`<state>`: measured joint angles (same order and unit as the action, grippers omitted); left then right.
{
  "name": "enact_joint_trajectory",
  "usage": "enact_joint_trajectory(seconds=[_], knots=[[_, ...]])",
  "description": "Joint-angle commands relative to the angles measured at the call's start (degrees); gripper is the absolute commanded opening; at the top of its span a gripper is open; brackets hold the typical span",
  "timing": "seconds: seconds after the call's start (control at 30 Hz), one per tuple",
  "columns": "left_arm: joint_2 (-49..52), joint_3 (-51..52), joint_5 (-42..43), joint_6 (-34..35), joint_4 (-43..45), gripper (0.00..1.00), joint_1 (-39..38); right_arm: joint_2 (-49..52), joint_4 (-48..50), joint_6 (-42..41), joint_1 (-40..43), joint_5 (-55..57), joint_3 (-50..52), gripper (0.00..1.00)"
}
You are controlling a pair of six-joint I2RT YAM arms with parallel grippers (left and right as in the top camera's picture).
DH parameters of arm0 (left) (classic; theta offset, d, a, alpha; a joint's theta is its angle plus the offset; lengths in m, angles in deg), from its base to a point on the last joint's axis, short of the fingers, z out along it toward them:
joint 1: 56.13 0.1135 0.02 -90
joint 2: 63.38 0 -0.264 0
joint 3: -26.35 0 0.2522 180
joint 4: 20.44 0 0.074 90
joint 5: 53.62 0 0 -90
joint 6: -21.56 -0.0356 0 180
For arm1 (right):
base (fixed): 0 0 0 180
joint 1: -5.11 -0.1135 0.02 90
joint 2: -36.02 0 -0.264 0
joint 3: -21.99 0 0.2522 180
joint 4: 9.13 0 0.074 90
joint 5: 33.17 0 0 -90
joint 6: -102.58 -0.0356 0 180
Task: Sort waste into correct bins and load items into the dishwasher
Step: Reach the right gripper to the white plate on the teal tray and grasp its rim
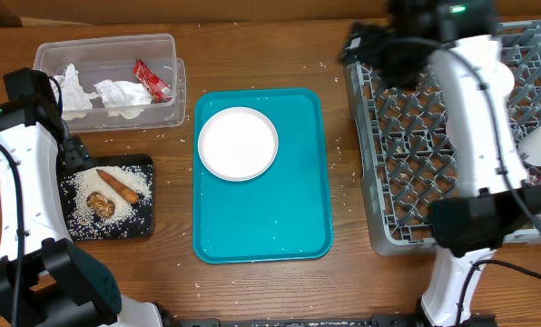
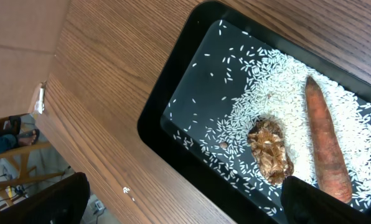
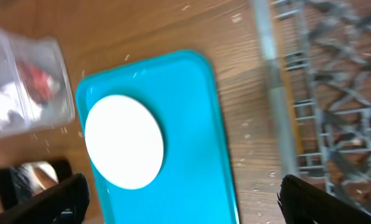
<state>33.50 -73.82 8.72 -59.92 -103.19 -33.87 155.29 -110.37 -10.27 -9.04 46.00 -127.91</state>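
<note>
Jaws spread on both: my left gripper (image 2: 184, 208) near the black tray's (image 2: 195, 62) far edge; my right gripper (image 3: 184, 208) by the dish rack's (image 3: 335, 93) far-left corner; plate (image 3: 124, 141) near the teal tray's (image 3: 198, 162) far-left corner.

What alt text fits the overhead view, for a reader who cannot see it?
A teal tray holding a white plate lies mid-table. To its left, a clear tub holds napkins and a red wrapper, and a black tray holds rice, a carrot piece and a brown lump; a grey dish rack stands right.
</note>
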Motion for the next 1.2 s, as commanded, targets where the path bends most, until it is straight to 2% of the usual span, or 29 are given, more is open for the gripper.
enact_joint_trajectory(seconds=[0.0,0.17,0.3,0.77,0.9,1.17], knots=[[0.1,-0.6,1.9,-1.0,0.2,1.00,0.2,1.0,0.4,0.6,-6.4,8.3,-0.5,1.00],[0.1,-0.6,5.1,-1.0,0.2,1.00,0.2,4.1,3.6,0.6,-14.3,15.1,1.6,1.00],[0.1,-0.6,5.3,-1.0,0.2,1.00,0.2,6.2,7.1,0.6,-17.6,17.9,2.7,1.00],[0.1,-0.6,5.3,-1.0,0.2,1.00,0.2,15.3,12.3,0.4,-18.7,11.8,8.2,0.99],[0.1,-0.6,5.3,-1.0,0.2,1.00,0.2,18.7,12.3,0.4,-19.3,11.6,8.6,0.96],[0.1,-0.6,5.3,-1.0,0.2,1.00,0.2,24.0,12.2,0.4,-19.4,10.8,8.6,0.76]])
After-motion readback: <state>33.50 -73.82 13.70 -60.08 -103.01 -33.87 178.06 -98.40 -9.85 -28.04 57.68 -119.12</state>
